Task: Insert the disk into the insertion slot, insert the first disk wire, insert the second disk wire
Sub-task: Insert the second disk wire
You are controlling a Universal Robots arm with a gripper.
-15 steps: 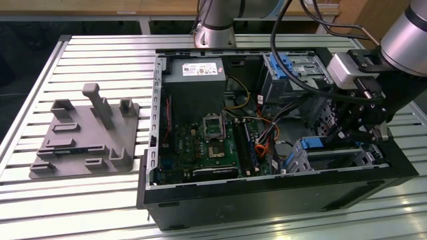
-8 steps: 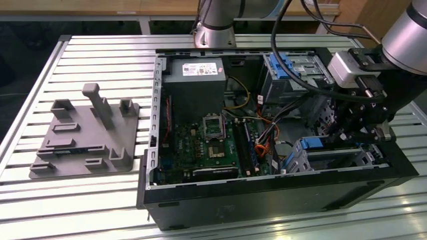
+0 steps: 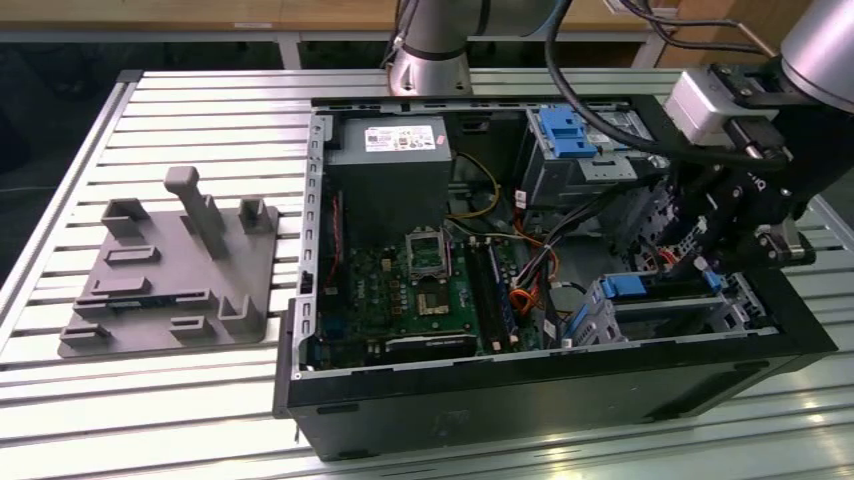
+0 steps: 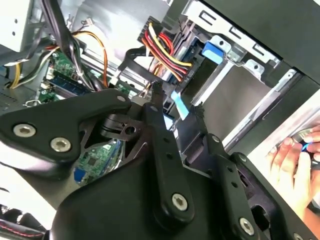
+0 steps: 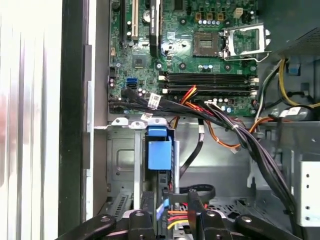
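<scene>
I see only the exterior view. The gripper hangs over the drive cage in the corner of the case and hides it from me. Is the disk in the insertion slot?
Observer: In the first wrist view, the blue carrier of the disk sits inside the insertion slot, just ahead of the gripper.
Operator: Are any wires close to the gripper?
Observer: Yes. In the second wrist view, red, yellow and black wires run just beyond its tip.
Operator: Is anything else nearby?
Observer: In that same view, a person's hand appears to be outside the case wall.

Matt black plastic fingers (image 4: 160, 120), bright blue plastic carrier (image 5: 159, 154), bare sheet-metal insertion slot (image 5: 122, 165), ribbed metal table (image 3: 187, 120).
</scene>
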